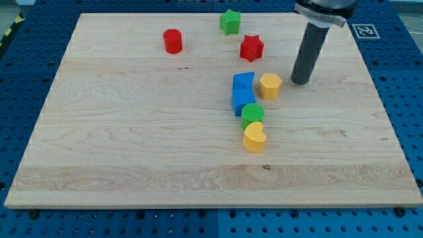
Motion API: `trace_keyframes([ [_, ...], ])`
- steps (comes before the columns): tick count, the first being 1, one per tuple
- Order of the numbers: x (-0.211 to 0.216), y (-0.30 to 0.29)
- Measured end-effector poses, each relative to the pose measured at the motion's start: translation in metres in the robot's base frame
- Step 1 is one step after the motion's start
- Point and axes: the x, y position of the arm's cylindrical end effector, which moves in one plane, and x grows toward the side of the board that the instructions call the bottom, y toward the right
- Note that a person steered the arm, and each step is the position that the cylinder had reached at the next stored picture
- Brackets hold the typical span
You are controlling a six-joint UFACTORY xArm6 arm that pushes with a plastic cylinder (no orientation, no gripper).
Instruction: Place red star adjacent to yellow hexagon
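— Where's my tip [300,82] now?

— Upper right of the tabletop [132,132], just right of the yellow hexagon [269,86], apart from it. No jaws on this rod, so nothing clamps.

— And the red star [251,47]?

— Up and left of my tip, above the hexagon, clearly separate from both.

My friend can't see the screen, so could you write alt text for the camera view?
A dark rod's tip rests on a wooden board, just right of a yellow hexagon, with a red star above it. Two blue blocks, a green block and a yellow heart cluster below; a red cylinder and green star sit near the top.
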Motion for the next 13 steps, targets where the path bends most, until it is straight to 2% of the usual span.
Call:
trace_keyframes([
  [1, -0.005, 0.002],
  [3, -0.056, 0.016],
  [5, -0.113, -0.018],
  [6, -0.129, -0.055],
  [7, -0.129, -0.089],
  [8, -0.129, -0.098],
  [10, -0.100, -0.097],
  [13, -0.093, -0.111],
])
